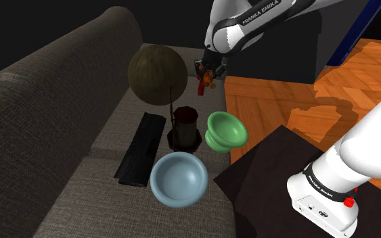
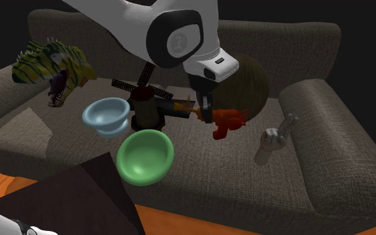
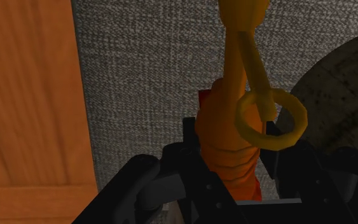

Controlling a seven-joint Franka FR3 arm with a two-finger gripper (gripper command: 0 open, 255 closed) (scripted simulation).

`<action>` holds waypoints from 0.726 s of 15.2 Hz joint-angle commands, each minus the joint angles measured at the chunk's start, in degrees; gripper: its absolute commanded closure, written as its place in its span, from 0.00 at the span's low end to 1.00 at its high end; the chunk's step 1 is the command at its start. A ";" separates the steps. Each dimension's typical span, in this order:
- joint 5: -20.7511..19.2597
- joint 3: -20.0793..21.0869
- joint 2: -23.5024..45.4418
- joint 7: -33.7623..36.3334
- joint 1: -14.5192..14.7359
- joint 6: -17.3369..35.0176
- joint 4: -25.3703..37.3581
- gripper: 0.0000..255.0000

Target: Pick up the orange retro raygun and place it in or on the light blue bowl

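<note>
A home living room: a dark grey fabric sofa [image 1: 47, 122] stands on an orange wooden floor [image 1: 270, 108].

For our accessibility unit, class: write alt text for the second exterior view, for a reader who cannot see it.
Black fingers on a white robot arm clasp an orange raygun over a grey sofa. A green bowl and a light blue bowl lie on the seat to the view's left of it.

Arm [image 1: 250, 27]: white links rise from the base at the shoulder view's lower right, then reach far and left. Wrist bent downward. Black gripper [image 2: 210, 115] hangs aloft, fingers pressed against an orange raygun [image 3: 227, 130] and gripping its body between them.
</note>
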 commanded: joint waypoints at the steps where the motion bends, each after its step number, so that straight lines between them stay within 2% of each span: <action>1: 0.41 0.04 -1.05 -0.31 0.03 -1.52 0.50 1.00; 6: 1.18 0.03 -2.98 -0.99 0.06 -4.96 2.07 1.00; 11: 1.63 3.36 -8.84 4.95 2.98 -5.15 -3.85 1.00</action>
